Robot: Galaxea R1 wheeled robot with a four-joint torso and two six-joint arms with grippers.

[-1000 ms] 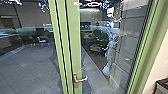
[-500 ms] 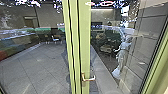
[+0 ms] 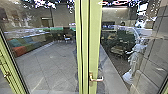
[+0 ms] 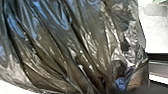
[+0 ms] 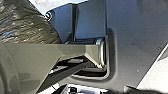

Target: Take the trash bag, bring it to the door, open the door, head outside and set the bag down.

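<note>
Ahead in the head view is the glass door with its pale green frame [image 3: 95, 37]. Its silver lever handle [image 3: 97, 79] is low on the middle post. The trash bag [image 4: 62, 47], dark and shiny, hangs close to the left wrist camera, its folds drawn together at my left gripper [image 4: 107, 87], which is shut on it. In the right wrist view, part of the trash bag [image 5: 25, 22] shows beyond a grey arm part and beside the robot's own dark plate.
Another green frame [image 3: 12, 72] with a handle stands at the left. Through or mirrored in the glass are a tiled floor [image 3: 52, 65], coloured seats [image 3: 20, 47], chairs [image 3: 67, 37] and a whitish upright shape [image 3: 136, 60] beside a panelled wall [image 3: 156, 40].
The head camera has turned left, bringing the left-hand green frame and the coloured seats into fuller view.
</note>
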